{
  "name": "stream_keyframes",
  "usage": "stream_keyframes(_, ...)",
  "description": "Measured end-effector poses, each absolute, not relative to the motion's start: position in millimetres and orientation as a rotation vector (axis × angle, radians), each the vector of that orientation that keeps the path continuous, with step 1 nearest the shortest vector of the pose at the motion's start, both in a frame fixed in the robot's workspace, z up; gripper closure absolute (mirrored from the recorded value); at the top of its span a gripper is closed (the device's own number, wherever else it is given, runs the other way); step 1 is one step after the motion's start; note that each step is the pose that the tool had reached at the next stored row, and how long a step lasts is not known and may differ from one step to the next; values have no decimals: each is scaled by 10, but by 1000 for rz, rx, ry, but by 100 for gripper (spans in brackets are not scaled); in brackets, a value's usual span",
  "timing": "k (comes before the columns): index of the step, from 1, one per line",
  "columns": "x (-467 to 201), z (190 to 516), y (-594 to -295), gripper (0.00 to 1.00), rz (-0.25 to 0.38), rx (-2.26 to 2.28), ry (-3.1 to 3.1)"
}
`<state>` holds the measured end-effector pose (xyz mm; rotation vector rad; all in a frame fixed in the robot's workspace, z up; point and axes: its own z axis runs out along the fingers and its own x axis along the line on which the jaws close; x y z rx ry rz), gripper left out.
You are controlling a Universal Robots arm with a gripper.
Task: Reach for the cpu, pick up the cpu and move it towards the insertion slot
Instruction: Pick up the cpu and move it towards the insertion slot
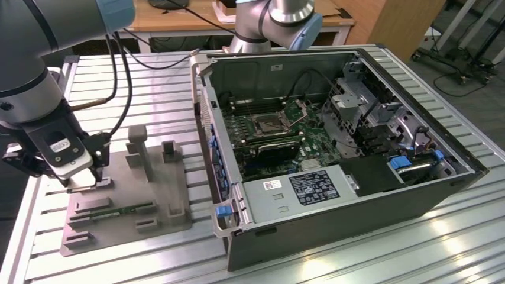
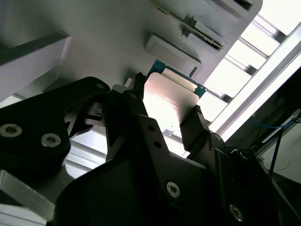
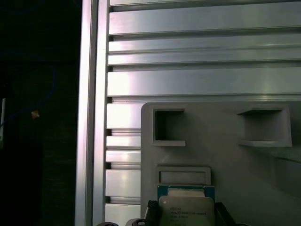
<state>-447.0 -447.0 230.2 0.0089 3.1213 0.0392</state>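
Hand: the black two-fingered hand (image 1: 81,182) is lowered onto the grey moulded holder plate (image 1: 162,216) at the exterior view's left, and pinches the chip by two opposite edges.
Cpu: the small flat square silver-topped cpu (image 2: 170,101) is seen between the fingers (image 2: 194,123) in both wrist views, low against the holder.
Progress: the reach is judged done and the grasp made; the carry is left.
Insertion slot: the square metal-framed insertion slot (image 1: 268,124) lies well apart to the right, on the green board in the open black computer case (image 1: 332,231).
Surface: a ribbed aluminium worktop (image 1: 371,263) carries the holder and case.
Room: wooden furniture (image 1: 391,21) stands far behind.

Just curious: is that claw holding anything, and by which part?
Yes. The gripper pinches the chip by two opposite edges.
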Motion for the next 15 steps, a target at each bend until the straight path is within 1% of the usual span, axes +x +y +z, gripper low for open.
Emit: stream_keyframes(15,-4470,2325,-4470,46,39,9,3121)
